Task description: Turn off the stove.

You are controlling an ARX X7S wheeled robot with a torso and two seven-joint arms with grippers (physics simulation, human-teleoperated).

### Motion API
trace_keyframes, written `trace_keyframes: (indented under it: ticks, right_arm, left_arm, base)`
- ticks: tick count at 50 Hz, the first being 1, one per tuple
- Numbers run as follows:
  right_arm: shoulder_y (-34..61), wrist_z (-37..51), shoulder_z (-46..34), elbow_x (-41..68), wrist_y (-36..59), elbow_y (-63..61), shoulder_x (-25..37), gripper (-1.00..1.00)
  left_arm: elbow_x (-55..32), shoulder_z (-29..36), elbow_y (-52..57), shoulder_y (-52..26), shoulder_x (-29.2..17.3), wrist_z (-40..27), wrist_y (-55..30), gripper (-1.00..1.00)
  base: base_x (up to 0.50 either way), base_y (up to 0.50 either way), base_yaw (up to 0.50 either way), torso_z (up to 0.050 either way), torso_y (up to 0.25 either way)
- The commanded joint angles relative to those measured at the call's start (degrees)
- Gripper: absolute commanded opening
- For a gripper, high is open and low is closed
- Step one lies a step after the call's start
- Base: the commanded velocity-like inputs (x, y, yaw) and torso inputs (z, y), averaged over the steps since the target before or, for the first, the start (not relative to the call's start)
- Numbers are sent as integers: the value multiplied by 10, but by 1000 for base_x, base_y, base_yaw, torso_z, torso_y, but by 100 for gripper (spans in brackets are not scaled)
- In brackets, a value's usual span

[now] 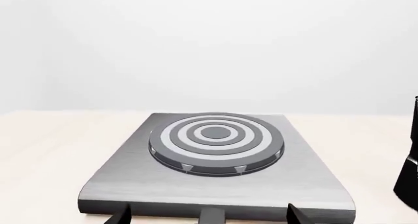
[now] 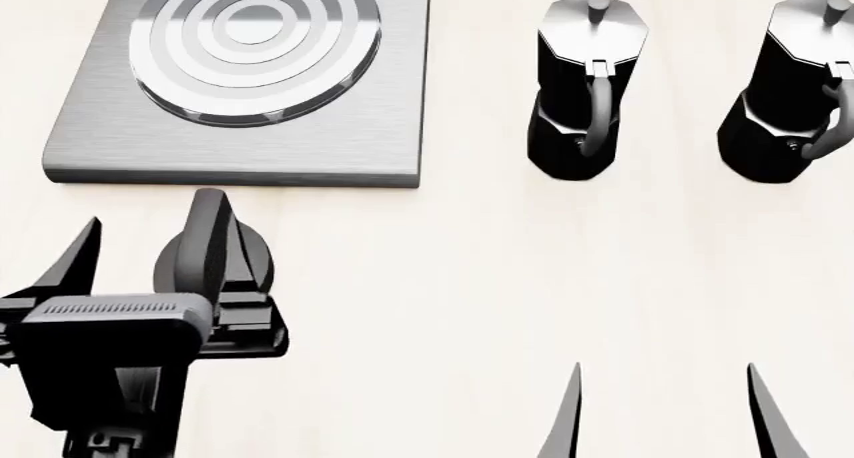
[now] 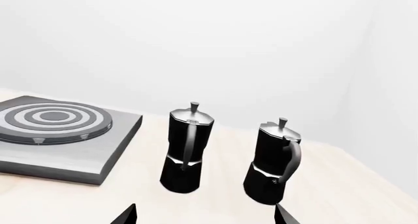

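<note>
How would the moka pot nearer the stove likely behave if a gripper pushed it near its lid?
The moka pot is tall over a fairly narrow base, so it would probably tip rather than slide. Its glossy faceted body looks rigid and likely slippery. Once toppled, it might knock the second moka pot beside it.

— Item one?
— I log the stove (image 2: 380, 108): flat square brushed-grey plate, lying level on the table, far left.
— Burner?
— I see a round burner (image 2: 254, 43), concentric rings, centred on it.
— Knob?
— Black, at its near edge, partly hidden.
</note>
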Motion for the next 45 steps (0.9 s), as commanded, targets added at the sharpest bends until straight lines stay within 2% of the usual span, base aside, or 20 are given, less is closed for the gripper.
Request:
trace_keyframes:
  ticks: [1, 18, 19, 45]
  right_arm:
    - [1, -9, 10, -8, -4, 5, -7, 100]
    - [5, -6, 8, -2, -1, 4, -4, 100]
    - [4, -6, 9, -1, -2, 5, -4, 100]
    - [3, -1, 4, 1, -5, 5, 2, 100]
  left_arm:
    - [24, -8, -70, -27, 12, -3, 28, 100]
    - [22, -2, -162, -50, 16, 1, 104, 100]
    - [19, -4, -205, -62, 21, 5, 124, 100]
    - [15, 7, -253, -77, 16, -3, 151, 100]
  base:
    - [0, 0, 0, 0, 0]
    - [0, 0, 0, 0, 0]
    - [0, 0, 0, 0, 0]
    - [0, 0, 0, 0, 0]
